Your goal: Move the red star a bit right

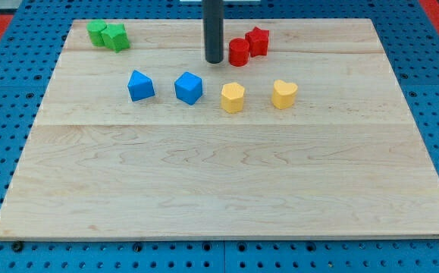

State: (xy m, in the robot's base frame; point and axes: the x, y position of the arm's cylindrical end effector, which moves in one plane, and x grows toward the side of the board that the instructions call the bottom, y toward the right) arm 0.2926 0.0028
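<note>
The red star [258, 40] sits near the view's top, right of centre, on the wooden board [219, 189]. A red cylinder [239, 52] touches it at its lower left. My tip [214, 61] stands just left of the red cylinder, a small gap apart, and left of the red star.
Two green blocks [108, 35] sit together at the top left. A blue block [140, 86] and a blue cube [189, 88] lie left of centre. A yellow hexagon block [233, 98] and a yellow heart [283, 94] lie below the red pair.
</note>
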